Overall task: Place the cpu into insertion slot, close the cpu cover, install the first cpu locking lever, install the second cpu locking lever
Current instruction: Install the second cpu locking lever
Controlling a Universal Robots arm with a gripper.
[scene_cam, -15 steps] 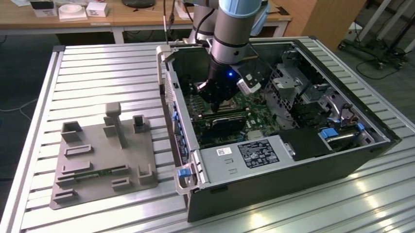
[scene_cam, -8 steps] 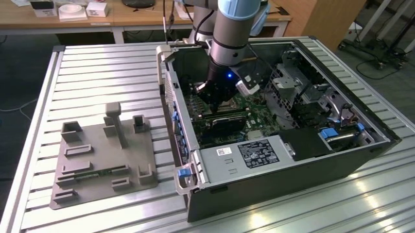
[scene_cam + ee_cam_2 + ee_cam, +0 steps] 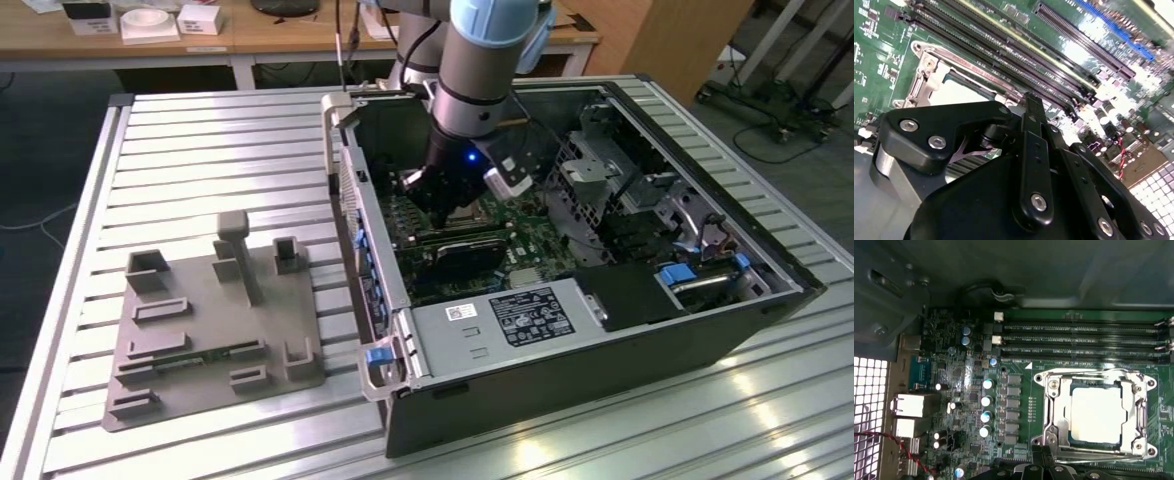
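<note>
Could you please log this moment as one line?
gripper: beside socket | chip: seated in socket | cover: down over chip | case: open

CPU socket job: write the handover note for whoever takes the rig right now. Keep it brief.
Hand: down inside the open computer case, just above the motherboard beside the socket. It is shut.
Chip: seated in the socket, its pale top showing in both wrist views.
Cover: lying flat around the chip, so placing and closing look done.
Levers: wire bars run along the socket edges; whether either is latched can't be told. Check both.
</note>
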